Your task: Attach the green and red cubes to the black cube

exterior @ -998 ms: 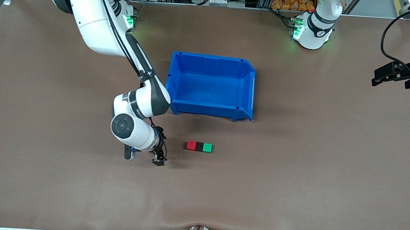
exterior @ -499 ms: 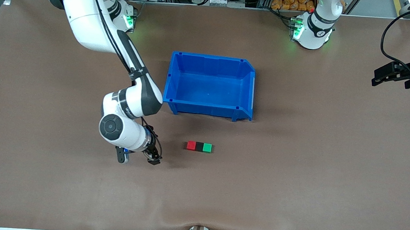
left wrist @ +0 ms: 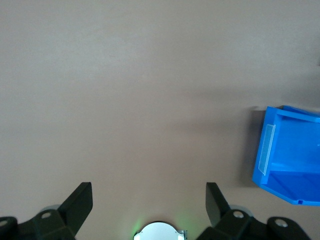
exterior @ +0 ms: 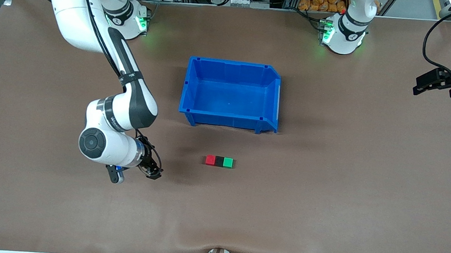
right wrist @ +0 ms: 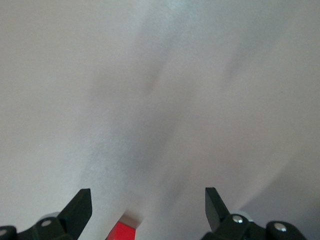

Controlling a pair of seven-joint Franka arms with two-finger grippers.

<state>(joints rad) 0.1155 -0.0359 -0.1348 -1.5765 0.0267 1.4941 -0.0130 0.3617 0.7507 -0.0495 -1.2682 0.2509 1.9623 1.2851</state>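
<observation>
Apparently done: red cube (exterior: 210,160), black cube (exterior: 219,161), green cube (exterior: 228,163) joined in a row.
Right gripper (exterior: 152,172) spread, empty, low beside them; left gripper (exterior: 428,83) parted, parked aside.

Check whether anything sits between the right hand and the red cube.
Nothing visible does. The right hand, open, is over bare table toward the right arm's end from the red cube; only brown table lies between them.

Red cube (exterior: 210,160), blk cube (exterior: 219,161), grn cube (exterior: 228,163)
</observation>
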